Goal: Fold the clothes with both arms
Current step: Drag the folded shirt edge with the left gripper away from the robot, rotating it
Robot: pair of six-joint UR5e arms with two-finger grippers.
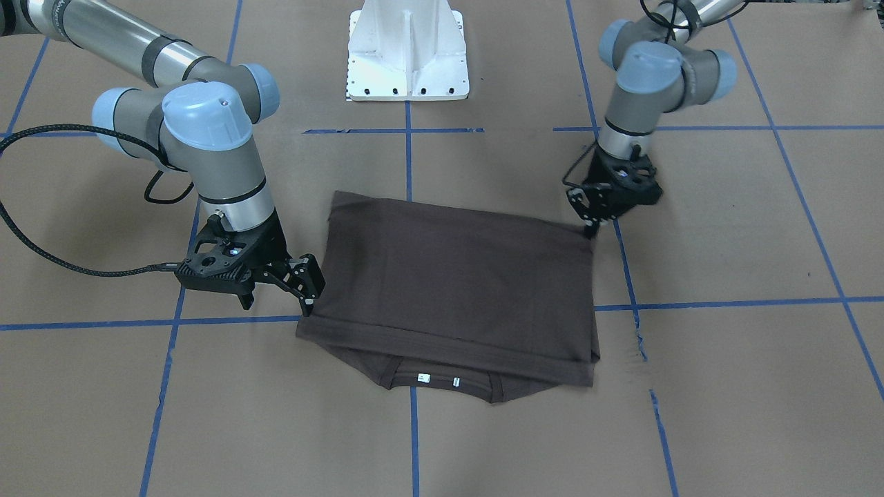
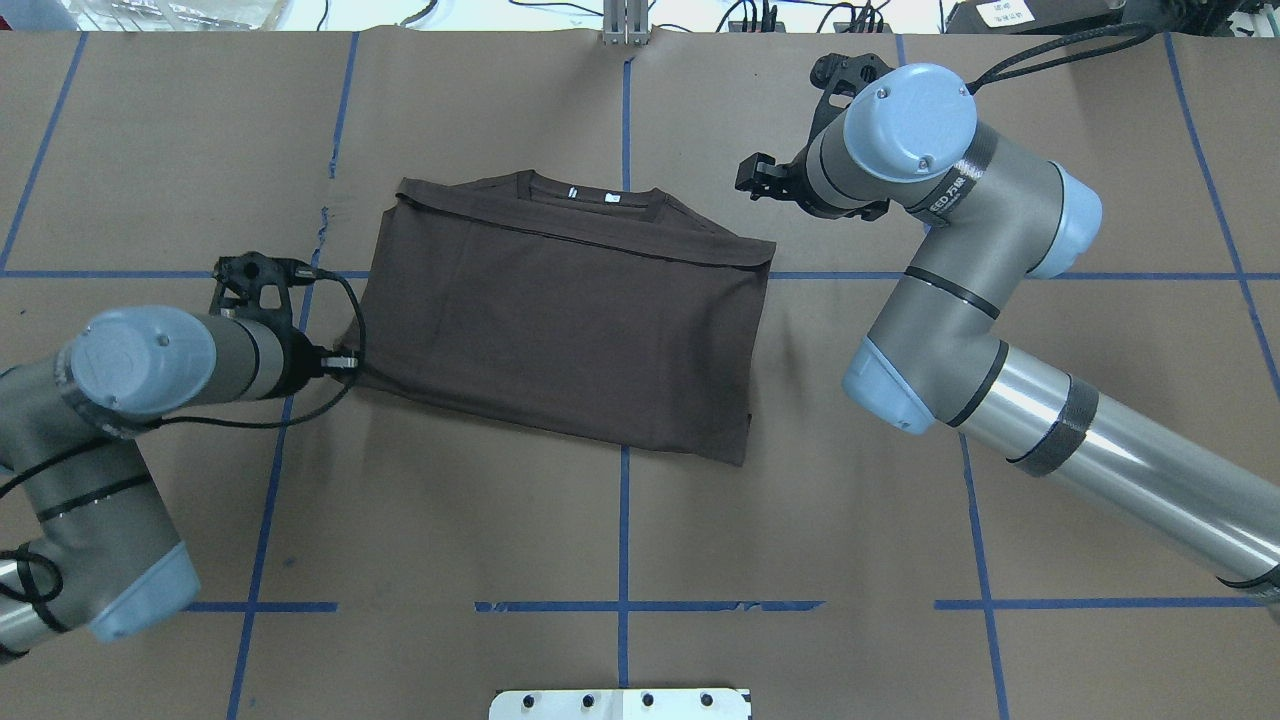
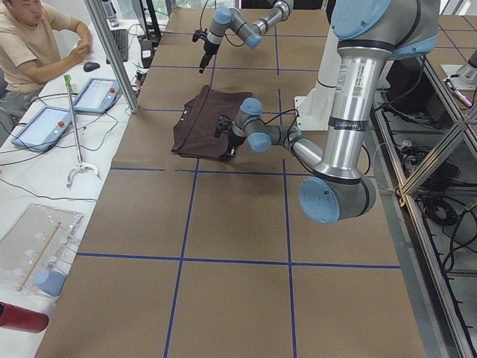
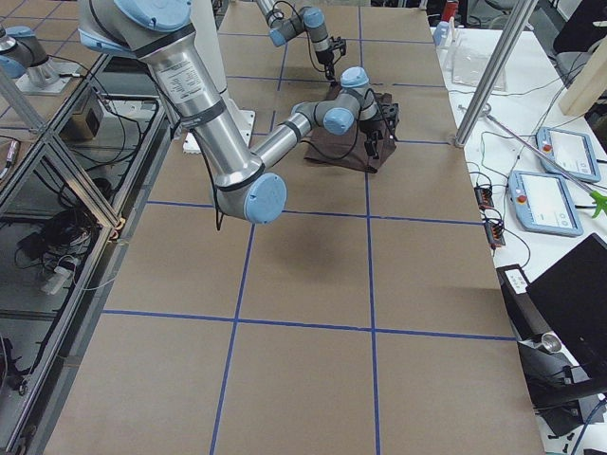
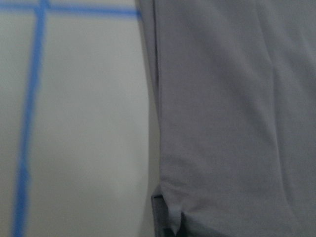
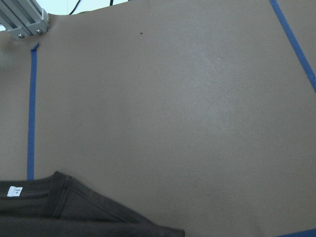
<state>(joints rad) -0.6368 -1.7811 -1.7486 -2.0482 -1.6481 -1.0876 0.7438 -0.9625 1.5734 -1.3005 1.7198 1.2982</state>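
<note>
Soft and limp, the folded T-shirt point(image 1: 456, 276) lies mid-worktop point(image 1: 732, 400), best pinched at its corners; the left pincer point(image 1: 592, 229) meets one corner, grip unclear, while the right pincer point(image 1: 277, 297) gapes empty alongside.

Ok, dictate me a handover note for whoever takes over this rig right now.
Left gripper: down at the T-shirt's near left corner; jaws unclear, may be gripping.
Right gripper: up above the table, off the cloth, holding nothing; jaws wide open.
Done: T-shirt lies flat, bottom folded up to the collar.
Left: further folds into a smaller packet.
</note>
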